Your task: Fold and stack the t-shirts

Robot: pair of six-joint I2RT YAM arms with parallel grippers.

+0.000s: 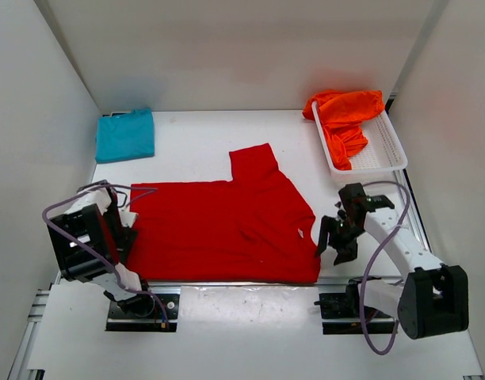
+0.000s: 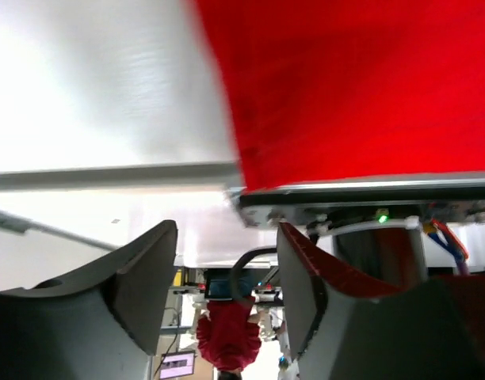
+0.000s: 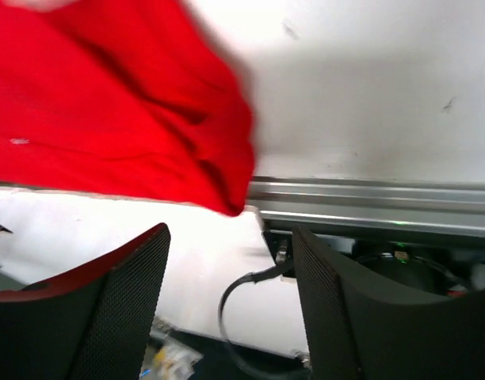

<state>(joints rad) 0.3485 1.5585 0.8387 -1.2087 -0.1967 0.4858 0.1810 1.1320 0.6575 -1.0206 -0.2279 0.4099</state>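
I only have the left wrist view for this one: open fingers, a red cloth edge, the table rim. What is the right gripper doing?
Observer: The right gripper is open and holds nothing. It sits just off the near right corner of the red t-shirt.
Reviewer: How does that shirt lie?
Observer: Flat across the middle of the table, with one sleeve pointing to the far side.
Reviewer: And the other shirts?
Observer: The teal t-shirt lies folded at the far left. The orange t-shirt is bunched in the white basket at the far right.
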